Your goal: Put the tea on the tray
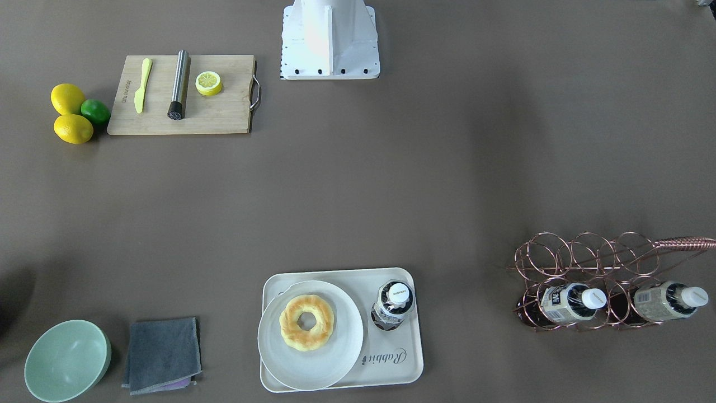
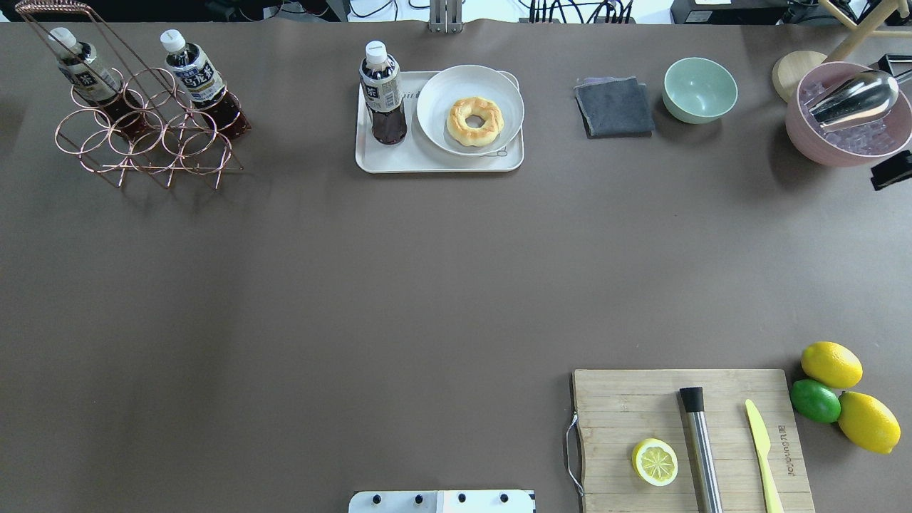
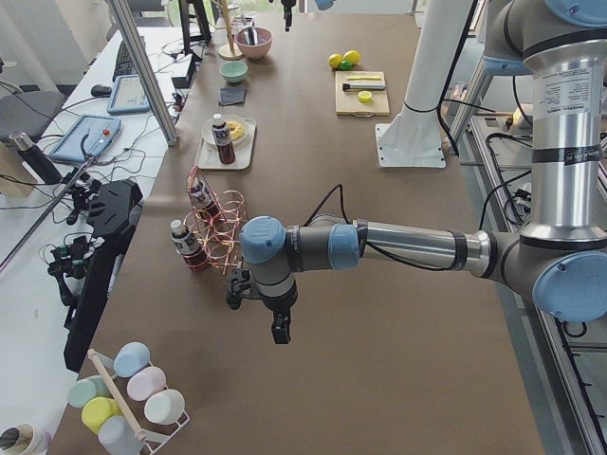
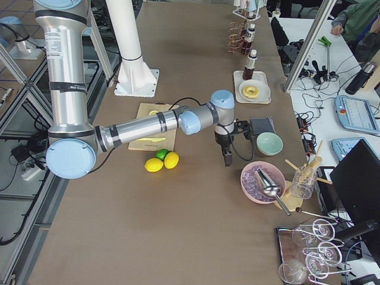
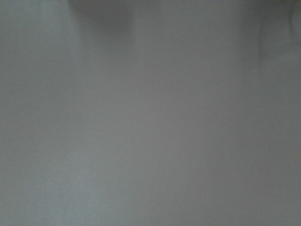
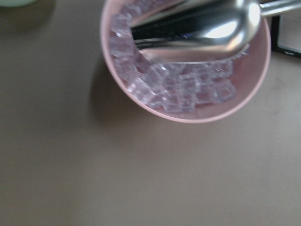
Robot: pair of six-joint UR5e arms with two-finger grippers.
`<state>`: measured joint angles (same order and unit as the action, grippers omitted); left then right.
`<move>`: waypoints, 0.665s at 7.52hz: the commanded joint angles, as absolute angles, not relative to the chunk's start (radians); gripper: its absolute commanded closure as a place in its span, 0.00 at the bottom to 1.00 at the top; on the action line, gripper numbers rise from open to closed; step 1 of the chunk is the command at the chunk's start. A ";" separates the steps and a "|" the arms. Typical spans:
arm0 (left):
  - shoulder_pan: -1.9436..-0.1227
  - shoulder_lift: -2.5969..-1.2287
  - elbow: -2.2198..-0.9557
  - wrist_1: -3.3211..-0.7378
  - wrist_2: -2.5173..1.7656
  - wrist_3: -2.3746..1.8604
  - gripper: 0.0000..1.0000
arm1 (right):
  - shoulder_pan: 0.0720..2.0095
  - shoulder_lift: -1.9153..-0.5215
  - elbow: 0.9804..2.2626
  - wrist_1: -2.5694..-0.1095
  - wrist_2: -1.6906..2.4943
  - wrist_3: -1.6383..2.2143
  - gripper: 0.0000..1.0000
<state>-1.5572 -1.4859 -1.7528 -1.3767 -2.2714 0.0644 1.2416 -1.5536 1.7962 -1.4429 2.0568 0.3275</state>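
Observation:
One tea bottle (image 1: 393, 305) stands upright on the cream tray (image 1: 411, 361), beside a white plate (image 1: 347, 358); it also shows in the overhead view (image 2: 382, 92) on the tray (image 2: 434, 164). Two like bottles (image 2: 78, 71) (image 2: 196, 75) rest in a copper wire rack (image 2: 142, 146). My left gripper (image 3: 281, 330) shows only in the exterior left view, hanging over bare table beside the rack; I cannot tell whether it is open. My right gripper (image 4: 227, 159) shows in the exterior right and left views and at the edge of the overhead view, near the pink ice bowl; I cannot tell its state either.
A doughnut (image 2: 474, 121) lies on the plate. A grey cloth (image 2: 614, 107), a green bowl (image 2: 700, 89) and a pink bowl of ice with a metal scoop (image 2: 844, 114) stand at the far right. A cutting board (image 2: 687, 434) with lemon half, muddler and knife, plus lemons and a lime (image 2: 816, 400), lie near right.

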 commanded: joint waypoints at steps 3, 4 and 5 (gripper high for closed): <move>-1.557 -1.485 -1.747 -1.376 -2.307 0.066 0.00 | 1.551 -1.656 1.655 -1.489 2.255 -0.033 0.00; -1.557 -1.479 -1.738 -1.376 -2.312 0.060 0.00 | 1.566 -1.683 1.672 -1.494 2.275 -0.034 0.00; -1.559 -1.477 -1.729 -1.377 -2.307 0.060 0.00 | 1.566 -1.686 1.674 -1.493 2.275 -0.034 0.00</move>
<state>-1.5573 -1.4820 -1.7428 -1.3761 -2.3028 0.0629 1.5447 -1.6613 1.6657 -1.4909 2.2557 -0.0196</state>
